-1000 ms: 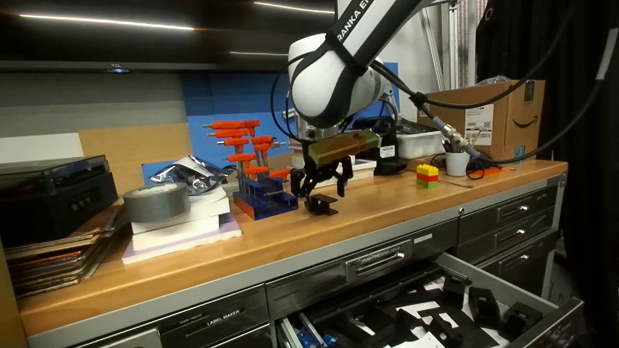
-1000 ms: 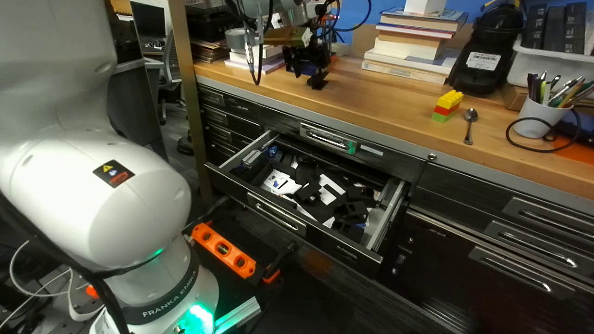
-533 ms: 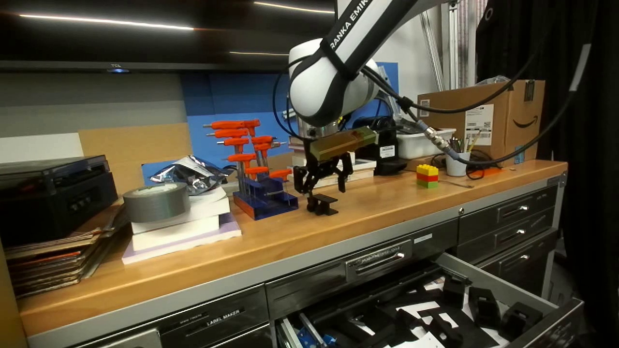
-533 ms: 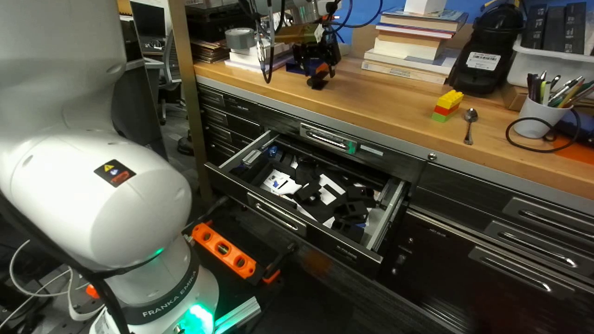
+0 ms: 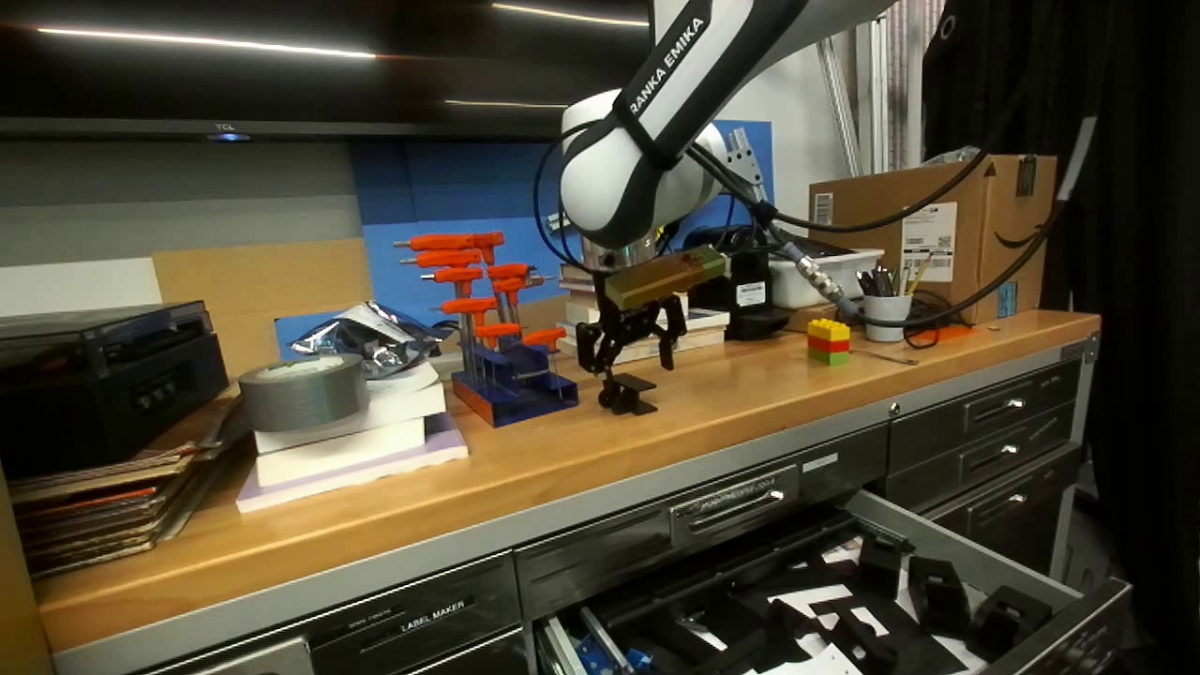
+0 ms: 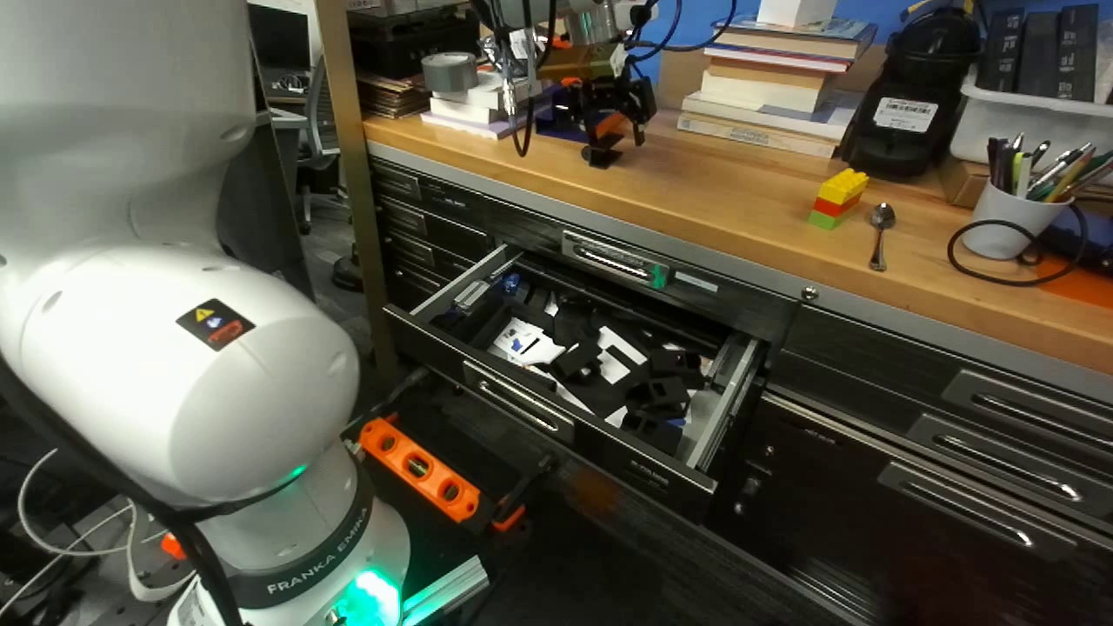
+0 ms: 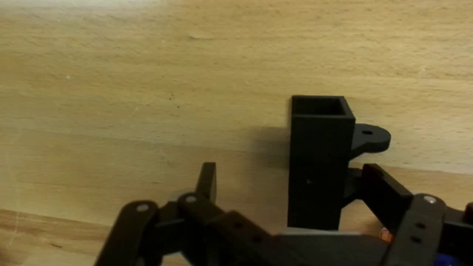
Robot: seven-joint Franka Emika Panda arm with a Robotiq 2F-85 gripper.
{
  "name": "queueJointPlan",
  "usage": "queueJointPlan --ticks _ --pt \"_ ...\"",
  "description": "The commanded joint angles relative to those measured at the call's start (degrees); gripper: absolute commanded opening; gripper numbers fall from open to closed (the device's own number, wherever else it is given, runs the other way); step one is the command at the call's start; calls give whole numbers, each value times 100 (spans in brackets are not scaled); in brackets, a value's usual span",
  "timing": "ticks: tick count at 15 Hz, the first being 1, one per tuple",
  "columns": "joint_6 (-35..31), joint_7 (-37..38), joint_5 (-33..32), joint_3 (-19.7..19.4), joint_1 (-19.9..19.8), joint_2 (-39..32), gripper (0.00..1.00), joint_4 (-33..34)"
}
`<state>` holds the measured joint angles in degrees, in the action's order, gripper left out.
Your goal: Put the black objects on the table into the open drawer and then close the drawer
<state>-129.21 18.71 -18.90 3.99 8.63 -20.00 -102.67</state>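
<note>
On the wooden table (image 5: 750,403) a black object stands, a square hollow tube with rounded, holed tabs on its side; it shows as the black object (image 7: 317,166) in the wrist view and as the small black object (image 5: 633,385) beside the blue stand. My gripper (image 7: 290,173) is open around it, and the object sits nearer the right finger (image 7: 384,188), which overlaps a lower tab. Whether they touch I cannot tell. In both exterior views the fingers reach down just above the object. The drawer (image 6: 609,445) is pulled out, with several black pieces (image 6: 656,396) inside.
A blue stand (image 5: 525,398) with orange-handled hex keys is close by the gripper. Books (image 5: 342,450) with a tape roll lie to one side. Farther along are stacked books (image 6: 756,104), a toy-brick block (image 6: 839,200), a spoon (image 6: 880,230) and a pen cup (image 6: 1000,217).
The gripper has shifted to the right in the second exterior view and sits about as high as before, its jaws still open. The black object has barely changed place. The drawer looks the same.
</note>
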Motion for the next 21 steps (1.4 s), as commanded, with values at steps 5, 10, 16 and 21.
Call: queueJointPlan --ticks 5,10,16,21 --pt "737 -223 180 -100 76 -157 100 424" --pt "804 -294 237 -81 48 -110 100 388" --pt "805 -694 472 -35 -33 -60 100 335" --pt "939 -1139 658 -29 -110 -83 74 350"
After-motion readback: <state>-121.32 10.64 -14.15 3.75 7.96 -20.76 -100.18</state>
